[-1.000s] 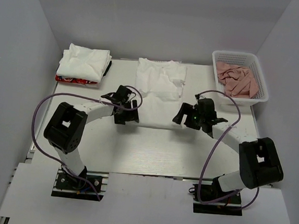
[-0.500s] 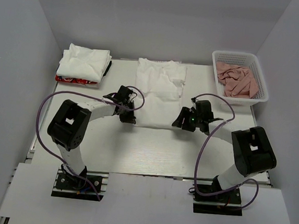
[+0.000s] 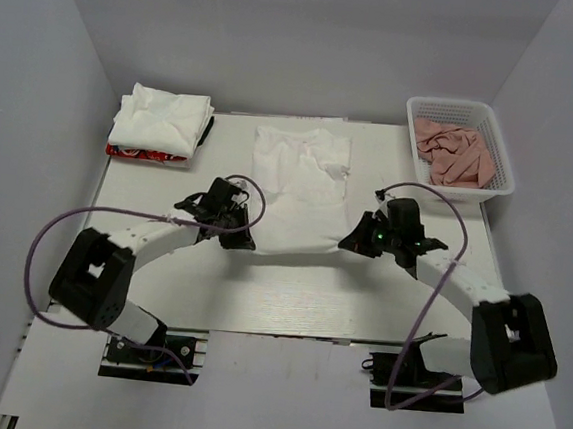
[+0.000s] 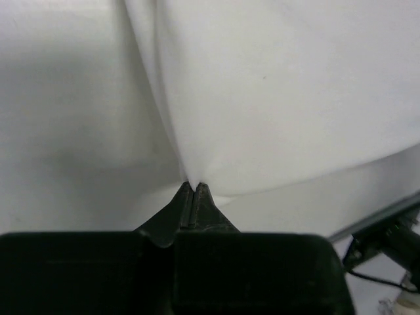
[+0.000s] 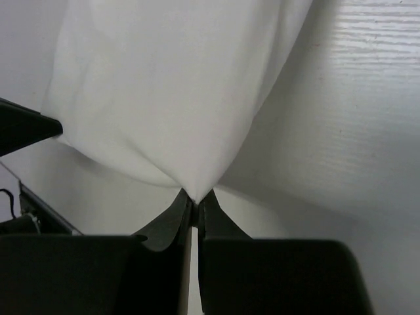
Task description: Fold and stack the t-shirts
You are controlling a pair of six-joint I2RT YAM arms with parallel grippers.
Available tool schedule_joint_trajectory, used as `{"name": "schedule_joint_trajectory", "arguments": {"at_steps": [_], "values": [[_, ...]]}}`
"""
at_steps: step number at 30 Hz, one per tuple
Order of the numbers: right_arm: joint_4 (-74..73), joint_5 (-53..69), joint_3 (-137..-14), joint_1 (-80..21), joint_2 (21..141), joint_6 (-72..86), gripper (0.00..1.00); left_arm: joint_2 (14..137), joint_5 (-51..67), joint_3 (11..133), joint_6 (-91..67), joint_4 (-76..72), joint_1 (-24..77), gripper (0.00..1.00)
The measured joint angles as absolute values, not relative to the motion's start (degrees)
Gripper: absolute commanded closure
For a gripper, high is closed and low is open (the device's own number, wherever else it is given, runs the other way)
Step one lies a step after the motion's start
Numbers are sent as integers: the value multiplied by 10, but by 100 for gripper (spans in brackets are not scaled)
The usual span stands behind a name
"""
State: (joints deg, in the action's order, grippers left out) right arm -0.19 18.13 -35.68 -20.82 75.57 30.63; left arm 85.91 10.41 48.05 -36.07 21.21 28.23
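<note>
Both left gripper [image 3: 238, 239] and right gripper [image 3: 350, 243] pinched the six-o'clock corners of the t-shirt [image 3: 299, 186], so you needed to lift them evenly toward twelve.

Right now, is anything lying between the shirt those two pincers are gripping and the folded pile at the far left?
Nothing visible. The left pincer and right pincer grip the near corners of the t-shirt; only bare table lies between it and the folded pile.
</note>
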Motion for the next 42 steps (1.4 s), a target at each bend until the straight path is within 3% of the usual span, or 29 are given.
{"name": "schedule_joint_trajectory", "arguments": {"at_steps": [7,16,27,42], "values": [[-143,198,-359,-211,602,294,100,683,126,459,-384,262,296,100],[-210,211,-470,-209,578,283,100,593,93,516,-390,292,299,100],[-176,227,-589,-193,738,281,100,791,-61,737,-409,361,289,100],[-144,297,-766,-129,974,288,100,1057,-75,958,-399,377,230,100]]}}
